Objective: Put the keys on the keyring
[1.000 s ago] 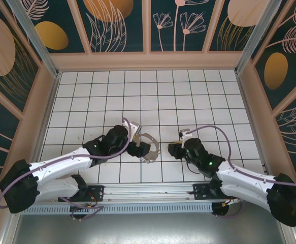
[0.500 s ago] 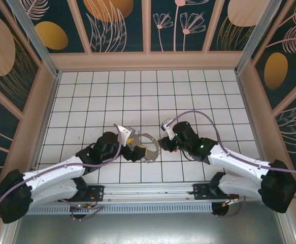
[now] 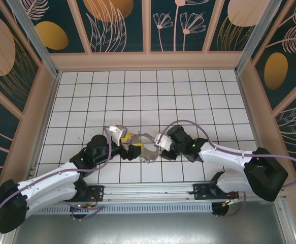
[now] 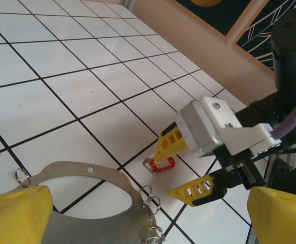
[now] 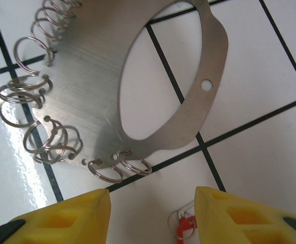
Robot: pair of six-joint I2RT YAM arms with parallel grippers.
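The key [image 5: 185, 226] is being lined up for pickup, lying on the table between the half-spread fingers of the right tool [image 5: 152, 203], keyring [image 5: 92, 66] just beyond; the left tool [image 3: 132, 143] is being held wide. Closing is being called for next.

I've got the keyring [image 5: 97, 66] lying flat on the table [image 5: 269, 168]: a brushed steel plate with an oval hole and small split rings [image 5: 51, 145] along one edge. The tiny red key [image 5: 184, 227] sits loose just beside it, not threaded on.
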